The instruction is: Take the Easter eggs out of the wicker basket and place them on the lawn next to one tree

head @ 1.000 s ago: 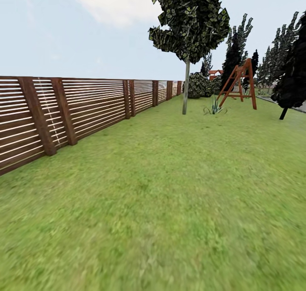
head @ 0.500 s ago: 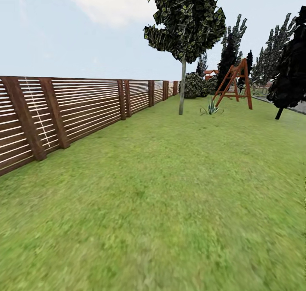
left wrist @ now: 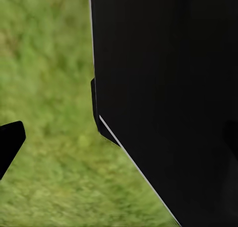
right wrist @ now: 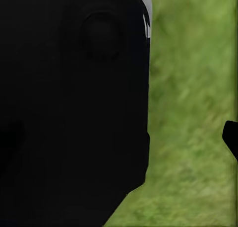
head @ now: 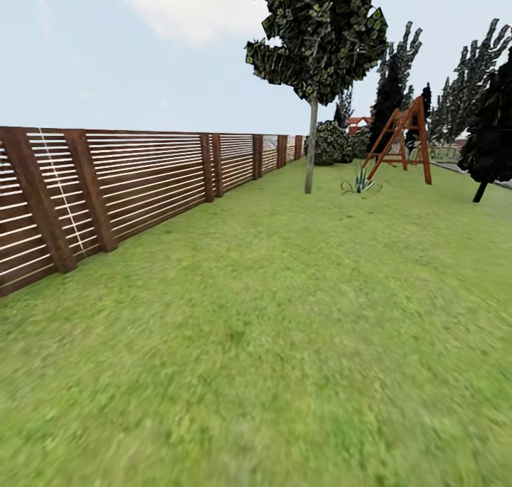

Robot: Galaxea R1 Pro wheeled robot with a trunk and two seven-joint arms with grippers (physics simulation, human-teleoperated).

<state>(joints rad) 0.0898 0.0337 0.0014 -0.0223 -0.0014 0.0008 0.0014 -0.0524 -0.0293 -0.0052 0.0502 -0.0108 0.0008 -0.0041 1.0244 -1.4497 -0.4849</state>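
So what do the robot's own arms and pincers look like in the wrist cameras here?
Mostly a big matte black body with angled edges over the grass. In the left wrist view, the left pincer has a thin pale edge line; in the right wrist view, the right pincer has a round recess and a pale patch. No cables are visible.

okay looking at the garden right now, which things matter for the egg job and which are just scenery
For the job:
lawn
tree with the straight pale trunk

Just scenery:
brown slat fence
red wooden swing frame
black tree
spiky grass tuft
dark bush
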